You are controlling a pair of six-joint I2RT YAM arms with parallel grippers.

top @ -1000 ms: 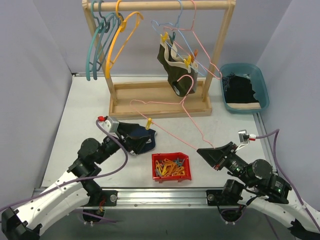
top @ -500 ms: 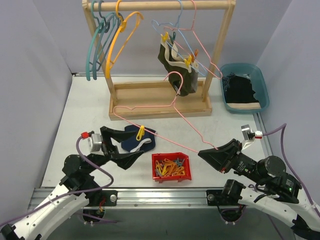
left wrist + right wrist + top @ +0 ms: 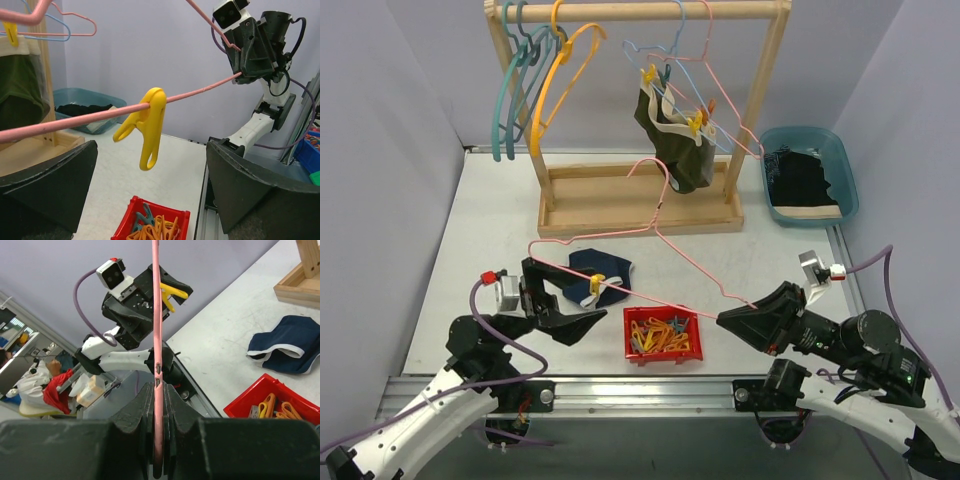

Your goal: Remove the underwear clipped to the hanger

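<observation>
Wooden rack (image 3: 600,190) at table (image 3: 480,250) back; red bin (image 3: 665,357) of clips (image 3: 658,335) near front; teal tub (image 3: 805,130) right of rack.

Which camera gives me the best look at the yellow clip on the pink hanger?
Left wrist: the yellow clip sits large and centred, clamped on the pink hanger with no cloth in it. Top external shows it tiny; right wrist shows it far off and partly hidden.

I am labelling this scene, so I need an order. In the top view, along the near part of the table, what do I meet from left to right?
left hand → red tray of clips → right hand, which grips the pink hanger
</observation>
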